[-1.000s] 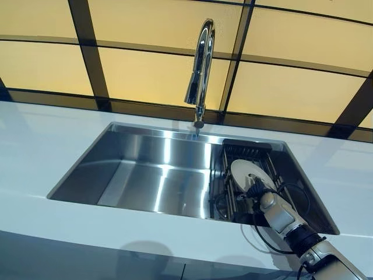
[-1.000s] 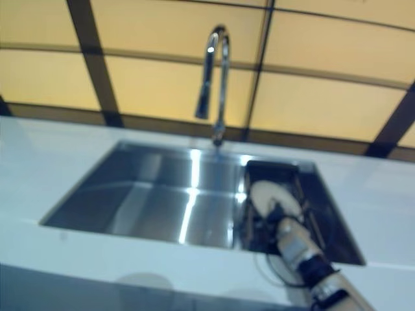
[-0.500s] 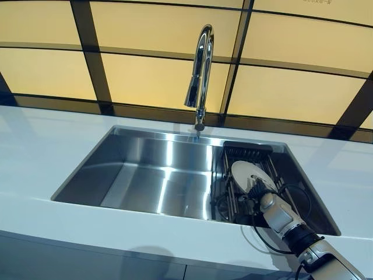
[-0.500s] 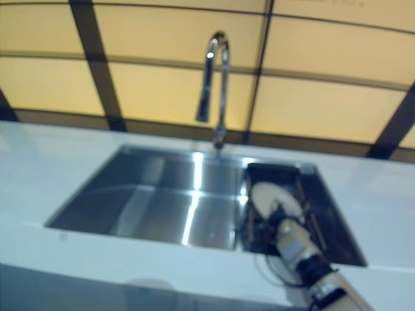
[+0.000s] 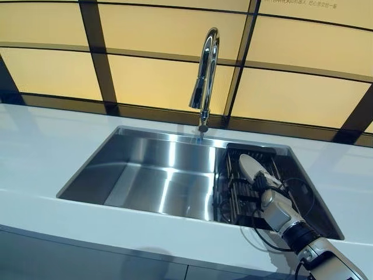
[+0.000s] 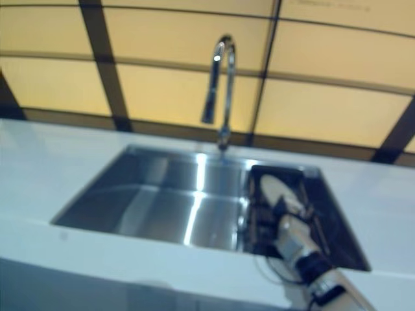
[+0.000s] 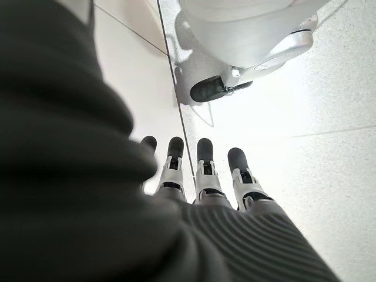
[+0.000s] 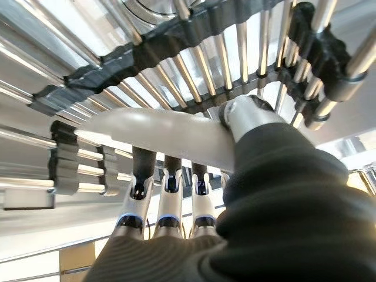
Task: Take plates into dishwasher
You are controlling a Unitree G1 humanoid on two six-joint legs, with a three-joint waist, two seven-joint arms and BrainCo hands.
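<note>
A white plate (image 5: 249, 166) stands tilted in the dark wire dish rack (image 5: 232, 195) at the right end of the steel sink (image 5: 152, 174). My right hand (image 5: 274, 207) reaches down into the rack and is shut on the plate's near edge. In the right wrist view the fingers (image 8: 169, 185) lie under the plate (image 8: 155, 138) and the thumb (image 8: 247, 114) presses on its top, with the rack's bars (image 8: 194, 70) behind. My left hand (image 7: 205, 173) hangs down by the floor, its fingers straight and holding nothing.
A tall chrome tap (image 5: 205, 81) rises behind the sink's middle. A white worktop (image 5: 35, 151) runs round the sink, with yellow panels in dark frames (image 5: 151, 76) behind it. A white wheeled base (image 7: 247, 35) stands on the pale floor near my left hand.
The plate has turned from lying face-up to more edge-on in my right hand, which has shifted slightly along with it. The whole picture has slid a little, so the camera moved.
</note>
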